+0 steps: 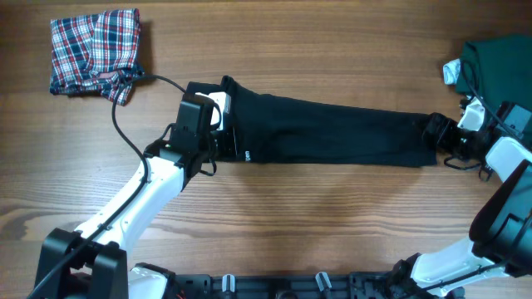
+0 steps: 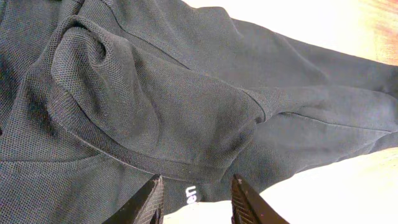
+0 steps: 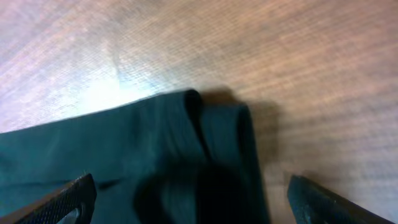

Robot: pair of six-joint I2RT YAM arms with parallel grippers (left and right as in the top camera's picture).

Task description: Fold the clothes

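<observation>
Overhead: black shirt (image 1: 332, 137) spans left hand (image 2: 196, 200), slightly parted, and right hand (image 3: 194, 198), wide open; neither grips.

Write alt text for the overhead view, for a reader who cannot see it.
A black garment folded into a long narrow band lies across a wooden table, the left gripper at its left end, the right gripper at its right end. A folded red-blue-white plaid cloth lies top left, a dark green cloth top right.
</observation>
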